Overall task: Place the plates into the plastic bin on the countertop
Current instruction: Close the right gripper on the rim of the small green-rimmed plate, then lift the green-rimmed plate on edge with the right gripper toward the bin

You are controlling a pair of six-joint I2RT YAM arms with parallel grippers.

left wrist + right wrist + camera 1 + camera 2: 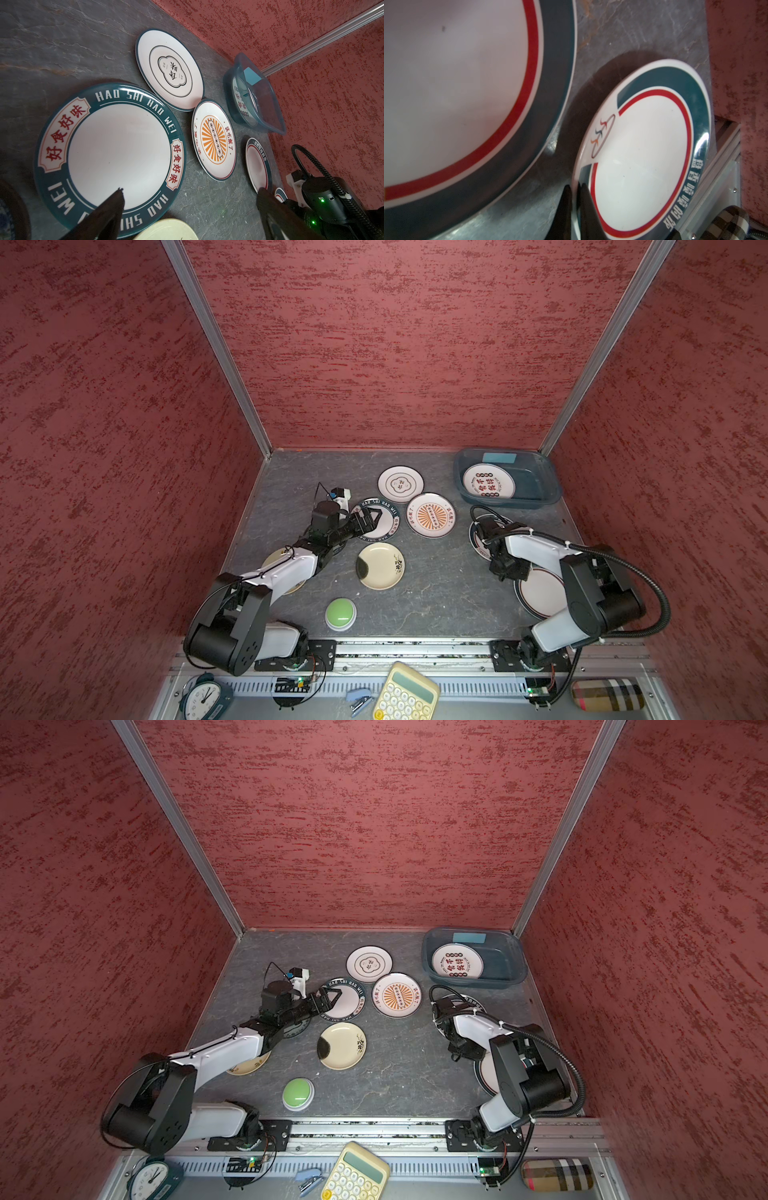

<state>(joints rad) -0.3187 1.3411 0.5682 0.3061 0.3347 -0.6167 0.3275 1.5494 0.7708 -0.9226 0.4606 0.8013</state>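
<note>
My right gripper [576, 186] is shut on the rim of a white plate with a green rim and red ring [643, 155], the front right plate [540, 593] in a top view. A like plate [456, 83] lies beside it. My left gripper [192, 190] hangs open over the green-rimmed "HAO SHI HAO WEI" plate [118, 149], holding nothing. A white emblem plate [400, 484], an orange sunburst plate [430, 515] and a cream-yellow plate [380, 566] lie mid-countertop [436, 597]. The plastic bin [536, 481] at the back right holds one red-printed plate [488, 485].
A green dome button [340, 613] sits near the front. Another cream plate [274, 560] lies partly under the left arm. Red walls close in three sides. Past the front rail lie a calculator [405, 693], a clock [203, 697] and a plaid case [606, 695].
</note>
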